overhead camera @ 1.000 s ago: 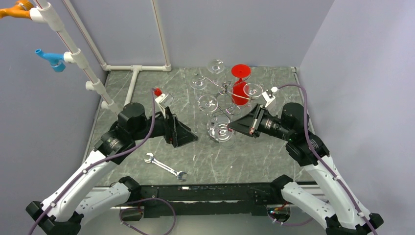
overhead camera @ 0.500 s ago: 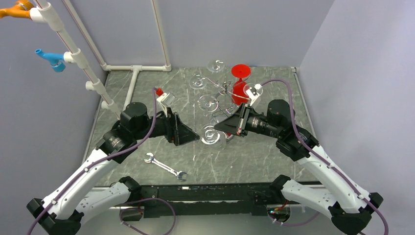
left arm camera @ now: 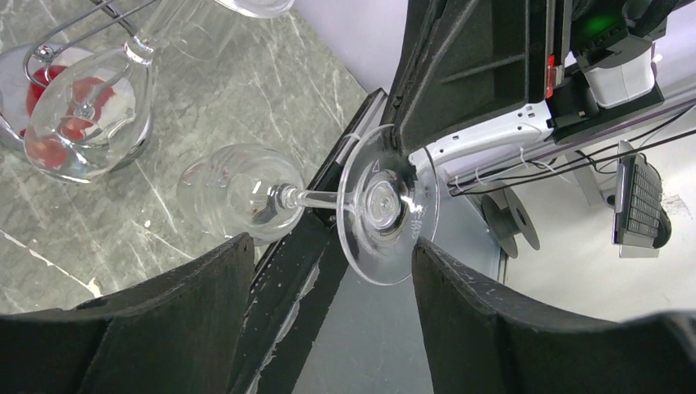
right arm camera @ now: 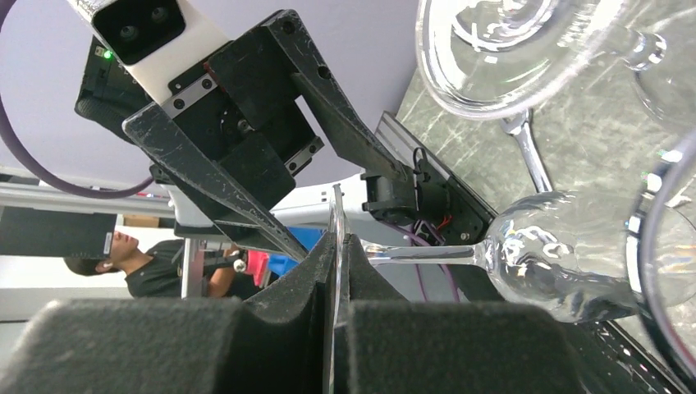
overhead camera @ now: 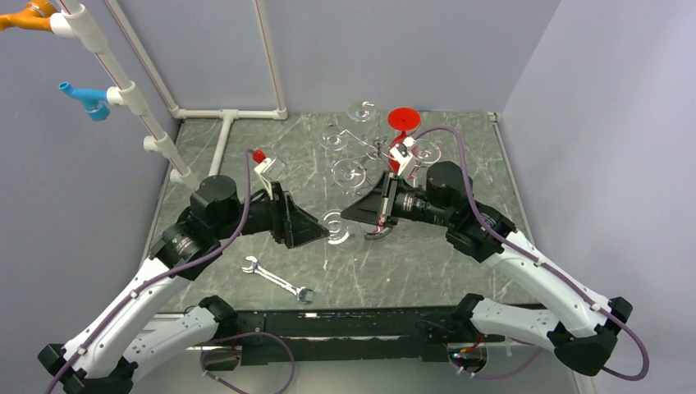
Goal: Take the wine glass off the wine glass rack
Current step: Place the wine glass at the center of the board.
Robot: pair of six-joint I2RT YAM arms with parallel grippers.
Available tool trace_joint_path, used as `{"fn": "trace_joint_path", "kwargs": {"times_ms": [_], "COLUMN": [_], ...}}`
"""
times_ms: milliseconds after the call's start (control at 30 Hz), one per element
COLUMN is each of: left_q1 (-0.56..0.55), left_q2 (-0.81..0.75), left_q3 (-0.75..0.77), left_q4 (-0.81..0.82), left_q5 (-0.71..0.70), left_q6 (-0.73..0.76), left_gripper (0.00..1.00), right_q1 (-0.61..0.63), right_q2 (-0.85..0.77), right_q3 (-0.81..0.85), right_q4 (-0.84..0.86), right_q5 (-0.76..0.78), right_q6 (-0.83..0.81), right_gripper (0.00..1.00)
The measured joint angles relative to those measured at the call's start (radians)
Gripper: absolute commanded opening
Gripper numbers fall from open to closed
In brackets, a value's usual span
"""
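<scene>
Right tool (right arm camera: 335, 246) pinches wine glass (right arm camera: 546, 263) foot edge; left tool (left arm camera: 331, 246) spread alongside.

Lots tucked out of sight here
From the top, the right arm (overhead camera: 447, 193) covers the base of the wine glass rack (overhead camera: 376, 148) and much of the red glass (overhead camera: 403, 120); the wine glass (overhead camera: 335, 226) has its bowl mostly in view beside the right gripper (right arm camera: 336, 246), and the right wrist view clips another clear glass (right arm camera: 509, 49) at its top edge

One wine glass rack (overhead camera: 377, 148), one wrench (overhead camera: 279, 280)
</scene>
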State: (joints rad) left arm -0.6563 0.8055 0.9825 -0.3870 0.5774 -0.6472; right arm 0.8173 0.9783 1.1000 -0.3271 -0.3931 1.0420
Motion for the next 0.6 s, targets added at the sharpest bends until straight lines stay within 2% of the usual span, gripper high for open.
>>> {"fn": "trace_joint_path", "kwargs": {"times_ms": [233, 600], "left_q1": [0.000, 0.000], "left_q2": [-0.019, -0.029], "left_q3": [0.005, 0.037], "left_q4": [-0.004, -0.051], "left_q5": [0.011, 0.028], "left_q6": [0.000, 0.009], "left_gripper": [0.68, 0.53], "right_q1": [0.039, 0.069], "right_q2": [0.039, 0.080], "right_q3": [0.022, 0.027], "right_q4": [0.032, 0.069], "right_q5": [0.002, 0.004], "right_q6": [-0.011, -0.024], "right_gripper": [0.00, 0.00]}}
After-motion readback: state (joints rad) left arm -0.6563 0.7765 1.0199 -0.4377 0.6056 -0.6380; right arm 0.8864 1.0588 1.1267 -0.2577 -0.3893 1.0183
